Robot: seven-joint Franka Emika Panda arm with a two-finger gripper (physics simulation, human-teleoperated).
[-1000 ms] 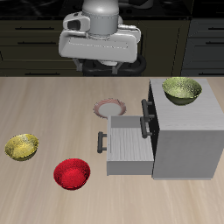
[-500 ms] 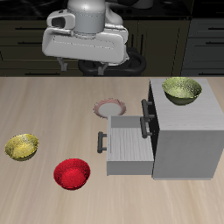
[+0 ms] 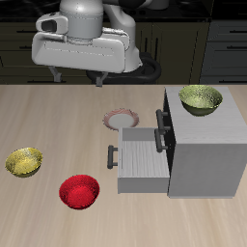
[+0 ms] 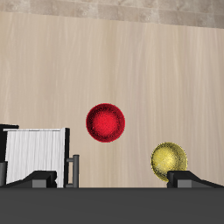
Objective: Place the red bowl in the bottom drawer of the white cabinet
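The red bowl (image 3: 80, 191) sits upright on the table near its front edge, beside the open bottom drawer (image 3: 143, 164) of the white cabinet (image 3: 207, 145). The drawer is pulled out, and its dark bar handle faces the bowl's side. My gripper (image 3: 80, 77) hangs high above the back of the table, far from the bowl, open and empty. In the wrist view the red bowl (image 4: 105, 122) lies between the drawer (image 4: 35, 156) and a yellow bowl, with my gripper (image 4: 114, 181) spread wide.
A yellow-green bowl (image 3: 200, 98) stands on the cabinet top. Another yellow-green bowl (image 3: 24, 161) sits on the table beyond the red bowl, also in the wrist view (image 4: 168, 159). A white plate with a reddish rim (image 3: 122, 119) lies behind the drawer.
My gripper has moved sideways away from the cabinet and slightly forward, toward the side of the red bowl. Nothing on the table has moved.
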